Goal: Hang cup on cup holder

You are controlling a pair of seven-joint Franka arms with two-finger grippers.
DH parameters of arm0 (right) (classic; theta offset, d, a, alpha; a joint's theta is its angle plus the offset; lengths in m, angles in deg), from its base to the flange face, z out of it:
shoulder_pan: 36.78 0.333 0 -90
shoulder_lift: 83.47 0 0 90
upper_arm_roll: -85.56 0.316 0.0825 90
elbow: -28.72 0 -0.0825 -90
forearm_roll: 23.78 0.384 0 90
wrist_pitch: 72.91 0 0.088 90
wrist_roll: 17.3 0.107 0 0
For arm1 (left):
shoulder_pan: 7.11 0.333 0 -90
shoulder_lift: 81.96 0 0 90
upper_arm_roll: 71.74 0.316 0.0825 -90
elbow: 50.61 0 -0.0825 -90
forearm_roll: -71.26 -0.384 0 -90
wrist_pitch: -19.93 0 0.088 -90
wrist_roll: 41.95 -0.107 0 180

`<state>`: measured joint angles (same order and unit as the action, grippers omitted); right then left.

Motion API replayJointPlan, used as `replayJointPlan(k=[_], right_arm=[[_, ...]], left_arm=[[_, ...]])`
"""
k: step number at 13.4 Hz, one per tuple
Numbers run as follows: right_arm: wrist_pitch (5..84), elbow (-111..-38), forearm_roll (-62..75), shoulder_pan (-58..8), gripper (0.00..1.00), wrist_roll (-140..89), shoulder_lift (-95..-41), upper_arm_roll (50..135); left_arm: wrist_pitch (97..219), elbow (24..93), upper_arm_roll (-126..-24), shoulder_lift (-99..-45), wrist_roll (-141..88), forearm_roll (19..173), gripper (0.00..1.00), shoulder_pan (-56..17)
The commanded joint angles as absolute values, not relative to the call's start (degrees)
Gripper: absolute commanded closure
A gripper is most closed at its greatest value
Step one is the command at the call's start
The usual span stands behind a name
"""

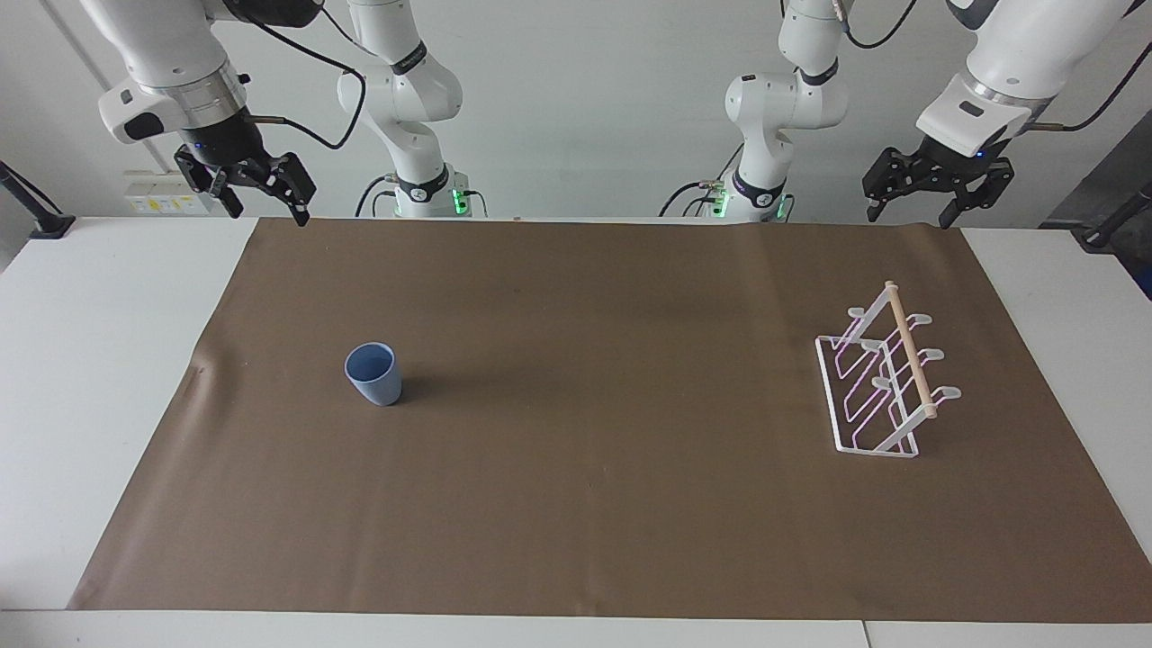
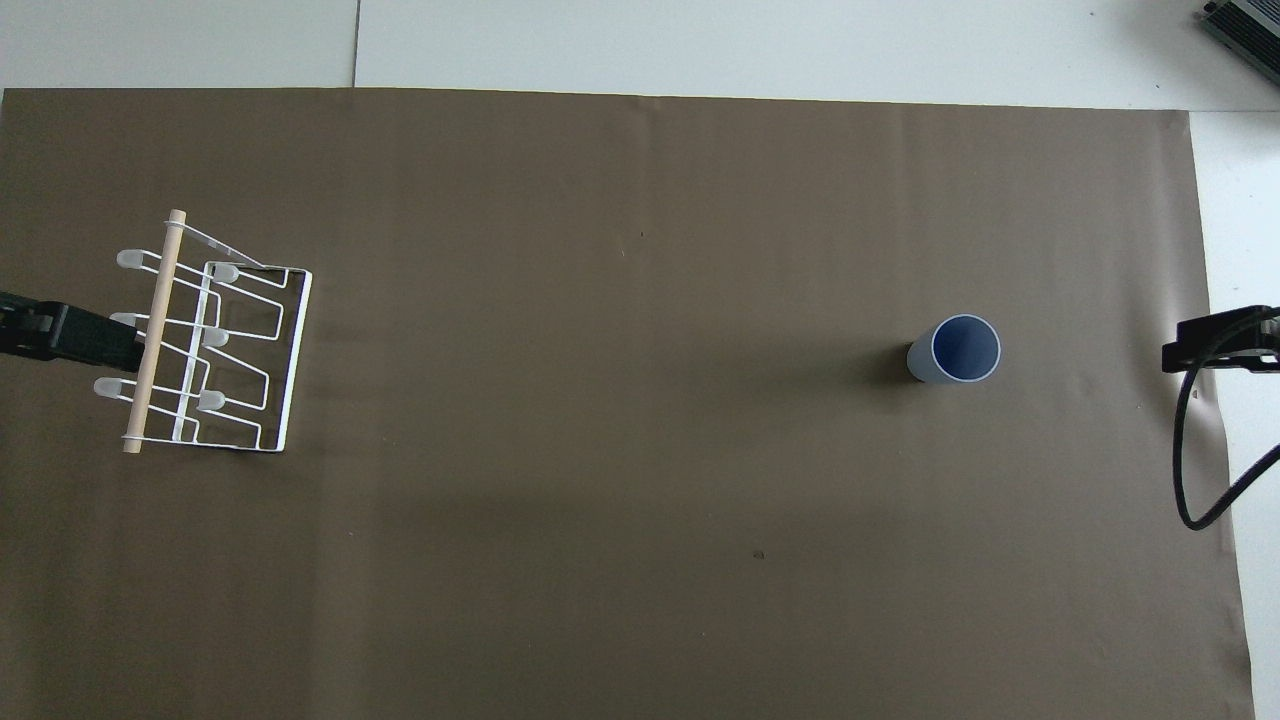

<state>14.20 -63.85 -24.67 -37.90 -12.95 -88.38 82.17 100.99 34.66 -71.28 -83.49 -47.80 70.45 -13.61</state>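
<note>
The light-blue cup (image 1: pixel 373 373) stands upright with its mouth up on the brown mat, toward the right arm's end of the table; it also shows in the overhead view (image 2: pixel 955 350). The white wire cup holder (image 1: pixel 886 373) with a wooden dowel on top stands toward the left arm's end, with nothing on its prongs (image 2: pixel 210 340). My right gripper (image 1: pixel 263 209) is open and empty, raised over the mat's short end near the cup. My left gripper (image 1: pixel 909 214) is open and empty, raised nearly over the holder (image 2: pixel 75 335).
The brown mat (image 1: pixel 576 504) covers most of the white table. A black cable (image 2: pixel 1190 480) hangs from the right arm at the mat's end. A grey device (image 2: pixel 1245 25) lies at the table corner farthest from the robots.
</note>
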Motion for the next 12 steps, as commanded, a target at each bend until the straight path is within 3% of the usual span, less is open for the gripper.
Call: replayJointPlan(k=[1, 9, 12], right_arm=[[13.31, -63.74, -23.69, -38.28, 0.0, -14.22, -88.74, 82.22], [13.31, -63.74, -23.69, -38.37, 0.0, -14.05, -88.83, 82.22], [16.65, -67.08, -23.78, -38.89, 0.0, -14.4, -90.23, 82.14]], left_arm=[[100.17, 36.75, -71.13, -85.3, -47.49, 69.33, 0.0, -13.61], [100.26, 38.07, -71.13, -86.09, -47.49, 69.33, 0.0, -13.61], [100.17, 38.07, -71.13, -86.09, -47.49, 69.33, 0.0, -13.61]])
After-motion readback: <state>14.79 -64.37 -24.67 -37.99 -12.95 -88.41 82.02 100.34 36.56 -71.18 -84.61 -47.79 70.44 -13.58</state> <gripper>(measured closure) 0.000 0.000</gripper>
